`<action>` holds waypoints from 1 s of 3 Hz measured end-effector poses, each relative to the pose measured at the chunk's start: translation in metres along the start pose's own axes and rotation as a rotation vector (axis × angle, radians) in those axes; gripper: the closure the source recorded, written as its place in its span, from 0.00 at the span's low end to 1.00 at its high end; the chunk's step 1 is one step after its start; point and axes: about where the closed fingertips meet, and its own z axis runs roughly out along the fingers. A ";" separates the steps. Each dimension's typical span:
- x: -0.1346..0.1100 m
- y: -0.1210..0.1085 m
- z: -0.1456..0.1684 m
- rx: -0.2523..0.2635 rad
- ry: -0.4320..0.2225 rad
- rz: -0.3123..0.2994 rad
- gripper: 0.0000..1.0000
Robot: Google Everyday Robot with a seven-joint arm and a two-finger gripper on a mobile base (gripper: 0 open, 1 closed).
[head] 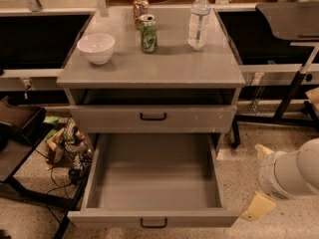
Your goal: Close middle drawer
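We see the middle drawer (154, 178) pulled far out from the cabinet (149, 68), its black handle (153, 223) facing us. Our gripper (258, 206) hangs low just right of the drawer's front corner, holding nothing; it stands fully open. A bowl (96, 48), can (148, 33) and bottle (199, 20) stand on top.

My arm (295, 176) is a fat, smooth white cylinder with a rounded end and a faint grey seam near its tip. The gripper (252, 182), low at the right of my view, has two blunt cream-yellow fingers (259, 206), set apart.
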 end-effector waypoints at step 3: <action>0.045 0.071 0.094 -0.075 -0.069 0.032 0.19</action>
